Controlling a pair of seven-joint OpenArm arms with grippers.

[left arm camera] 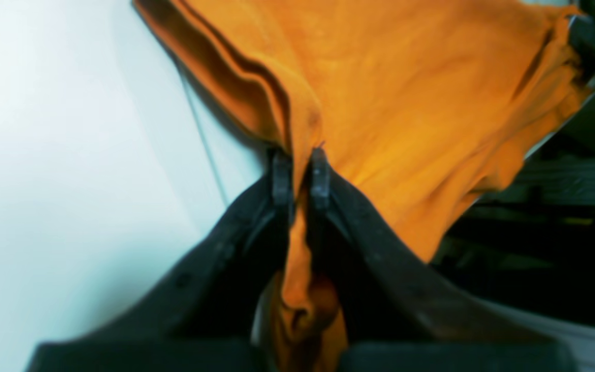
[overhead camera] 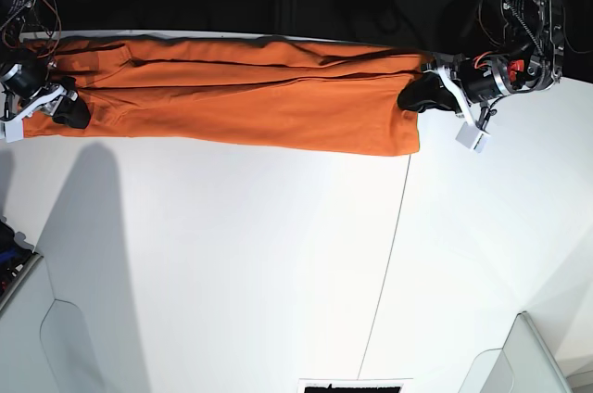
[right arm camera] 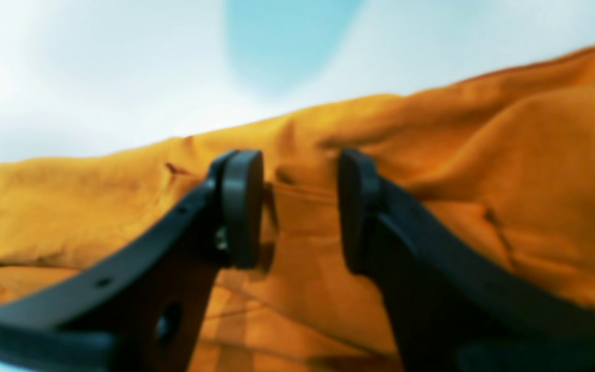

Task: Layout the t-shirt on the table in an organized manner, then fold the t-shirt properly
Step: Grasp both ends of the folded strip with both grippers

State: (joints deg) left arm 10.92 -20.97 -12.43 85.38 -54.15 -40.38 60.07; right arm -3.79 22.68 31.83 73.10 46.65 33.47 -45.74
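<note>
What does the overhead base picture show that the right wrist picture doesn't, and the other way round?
Only the base view shows the whole t-shirt stretched as a long band along the table's far edge, both arms at its ends, and the left gripper. Only the right wrist view shows the right gripper up close: its pads are apart with orange cloth behind the gap, though blur hides any contact. Both show orange fabric on the white tabletop.

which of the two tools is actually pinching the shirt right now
The left tool: its pads are shut on a fold of the shirt. The right tool is open, cloth showing between its pads.
</note>
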